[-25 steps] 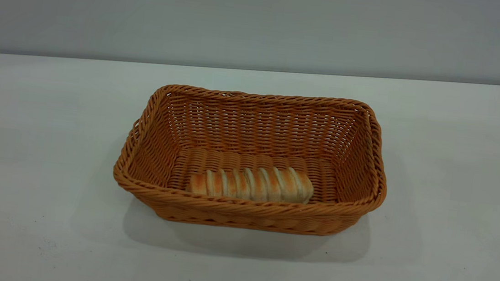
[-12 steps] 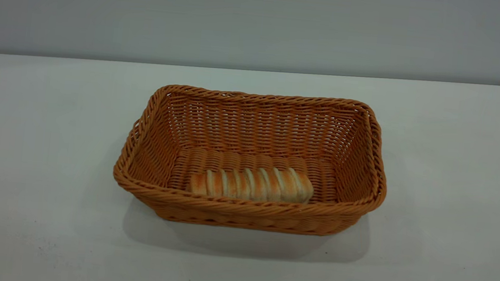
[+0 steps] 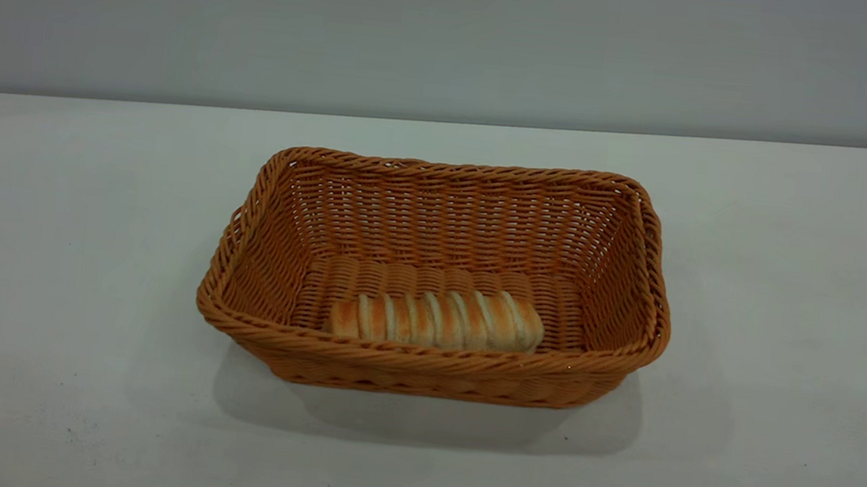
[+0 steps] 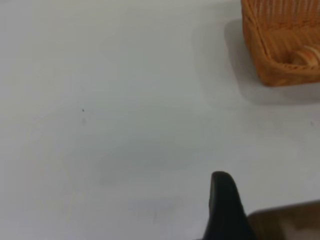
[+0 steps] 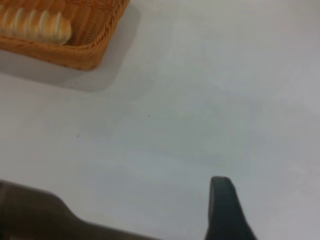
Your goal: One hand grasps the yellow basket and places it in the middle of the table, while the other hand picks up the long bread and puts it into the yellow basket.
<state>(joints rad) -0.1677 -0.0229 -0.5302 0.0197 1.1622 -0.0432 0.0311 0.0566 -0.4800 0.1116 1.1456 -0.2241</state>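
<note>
Long bread [image 3: 438, 318] in yellow basket [image 3: 644, 240], claws apart.

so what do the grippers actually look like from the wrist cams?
Little shows. In the left wrist view, the left gripper shows as one black finger with a rounded tip, tapering upward, beside a dark brownish blurred body part. In the right wrist view, the right gripper shows a similar dark, rounded finger with a faint greenish cast, plus a dark brown body part. No cables or markings are visible. Neither arm appears in the exterior view.

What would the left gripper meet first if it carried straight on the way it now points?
Probably only bare table: the left gripper points past the yellow basket, which sits off to one side.
</note>
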